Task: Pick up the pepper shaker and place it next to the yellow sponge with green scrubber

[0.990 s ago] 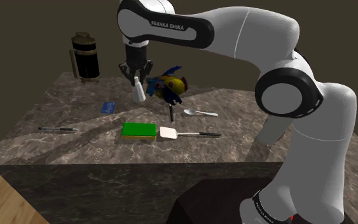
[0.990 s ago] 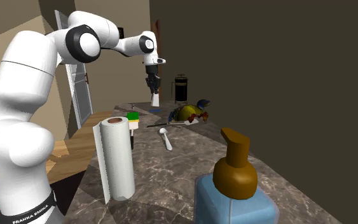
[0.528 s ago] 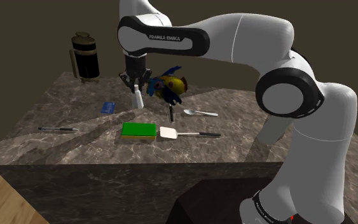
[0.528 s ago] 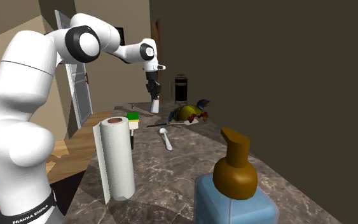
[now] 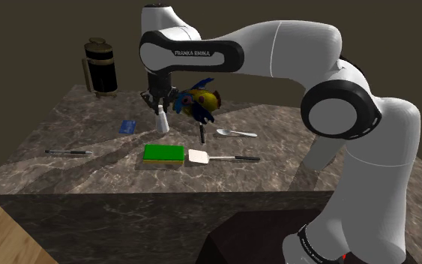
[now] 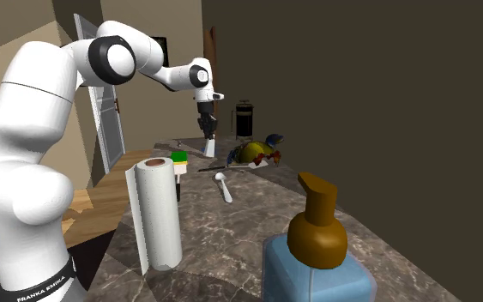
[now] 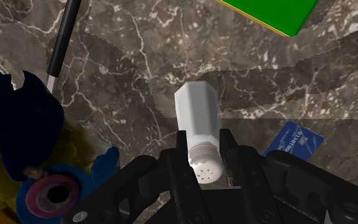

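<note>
The gripper [image 7: 204, 168] pinches the white pepper shaker [image 7: 197, 118] near its perforated cap, over the marble counter [image 5: 74, 127]. The arm [image 5: 276, 45] reads "FRANKA EMIKA"; the blue card [image 7: 292, 141] bears printed digits.

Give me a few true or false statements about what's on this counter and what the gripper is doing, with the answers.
The gripper is shut on the white shaker. True.
The sponge has a red top. False: its top is green.
The blue card lies on the sponge. False: it lies on the counter, apart from the sponge.
A spatula lies beside the sponge. True.
</note>
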`<state>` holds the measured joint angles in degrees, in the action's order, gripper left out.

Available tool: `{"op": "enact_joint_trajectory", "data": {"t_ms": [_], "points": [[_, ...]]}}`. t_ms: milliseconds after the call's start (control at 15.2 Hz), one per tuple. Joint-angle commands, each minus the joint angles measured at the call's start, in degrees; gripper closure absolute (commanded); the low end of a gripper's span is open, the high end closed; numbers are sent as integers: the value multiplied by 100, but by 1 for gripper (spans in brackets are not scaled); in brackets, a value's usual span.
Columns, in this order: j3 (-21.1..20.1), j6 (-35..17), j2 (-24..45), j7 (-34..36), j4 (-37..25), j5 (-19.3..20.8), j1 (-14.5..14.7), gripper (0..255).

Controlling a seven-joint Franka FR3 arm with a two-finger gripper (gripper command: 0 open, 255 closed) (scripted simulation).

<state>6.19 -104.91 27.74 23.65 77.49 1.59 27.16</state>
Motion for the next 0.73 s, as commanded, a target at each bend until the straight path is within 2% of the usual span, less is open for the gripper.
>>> {"op": "enact_joint_trajectory", "data": {"t_ms": [0, 132, 198, 528, 660], "points": [[-2, -3, 6, 0, 10, -2, 1, 255], [-2, -3, 6, 0, 10, -2, 1, 255], [-2, 3, 10, 0, 0, -2, 1, 0], [-2, -3, 6, 0, 10, -2, 1, 0], [-4, 377, -3, -3, -360, -3, 8, 0]]}}
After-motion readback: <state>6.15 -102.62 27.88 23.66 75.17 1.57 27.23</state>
